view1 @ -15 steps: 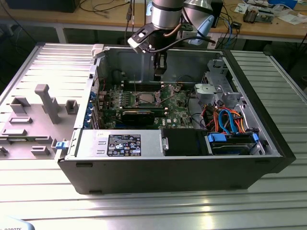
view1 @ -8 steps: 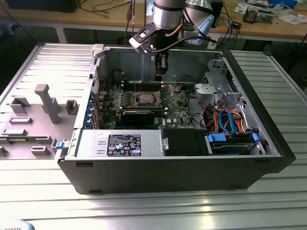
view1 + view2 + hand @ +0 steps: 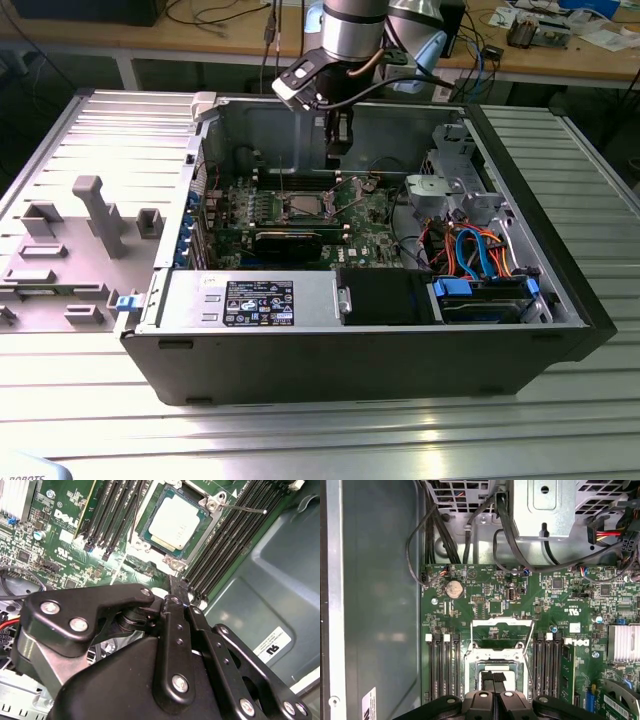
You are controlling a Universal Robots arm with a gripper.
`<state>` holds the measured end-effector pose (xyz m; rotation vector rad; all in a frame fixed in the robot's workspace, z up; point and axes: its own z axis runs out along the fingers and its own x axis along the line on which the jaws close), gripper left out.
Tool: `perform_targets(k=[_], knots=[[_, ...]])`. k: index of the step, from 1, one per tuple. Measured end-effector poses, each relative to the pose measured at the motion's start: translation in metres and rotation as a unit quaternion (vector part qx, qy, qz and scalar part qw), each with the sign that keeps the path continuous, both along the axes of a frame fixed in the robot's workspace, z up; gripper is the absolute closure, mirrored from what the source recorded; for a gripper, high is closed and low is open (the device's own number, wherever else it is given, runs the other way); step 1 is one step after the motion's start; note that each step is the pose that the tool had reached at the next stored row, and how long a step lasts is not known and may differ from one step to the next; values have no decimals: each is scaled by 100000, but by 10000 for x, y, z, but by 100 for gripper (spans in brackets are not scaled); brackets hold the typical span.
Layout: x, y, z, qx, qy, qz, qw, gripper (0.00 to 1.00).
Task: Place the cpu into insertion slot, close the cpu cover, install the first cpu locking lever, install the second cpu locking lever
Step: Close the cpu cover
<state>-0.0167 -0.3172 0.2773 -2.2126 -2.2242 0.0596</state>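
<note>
The cpu (image 3: 176, 524), a small square chip with a dull silver top, lies in the insertion slot (image 3: 196, 546) on the green board. The slot also shows at the board's middle (image 3: 304, 207). The cpu cover (image 3: 502, 624), a thin silver frame with a window, is swung open off the slot, away from the fingers. A thin locking lever (image 3: 245, 508) sticks out free beside the slot. My gripper (image 3: 338, 150) hangs above the board just behind the slot. In both wrist views my gripper (image 3: 178, 587) (image 3: 494, 676) is shut with nothing in it, and its fingertips hide part of the slot.
The board (image 3: 365, 225) lies inside an open black computer case (image 3: 540, 200). Black memory slots (image 3: 442, 667) run on both sides of the socket. Cables (image 3: 445, 535) and a drive cage (image 3: 450, 185) sit nearby, a long black card (image 3: 290, 240) in front. A grey fixture plate (image 3: 80, 240) lies at the exterior view's left.
</note>
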Motion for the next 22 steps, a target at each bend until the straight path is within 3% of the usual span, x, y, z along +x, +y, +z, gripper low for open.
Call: perform_targets(k=[16,22], knots=[[68,16,0,2,0,2,100000,89],[136,17,0,1,0,2,100000,89]])
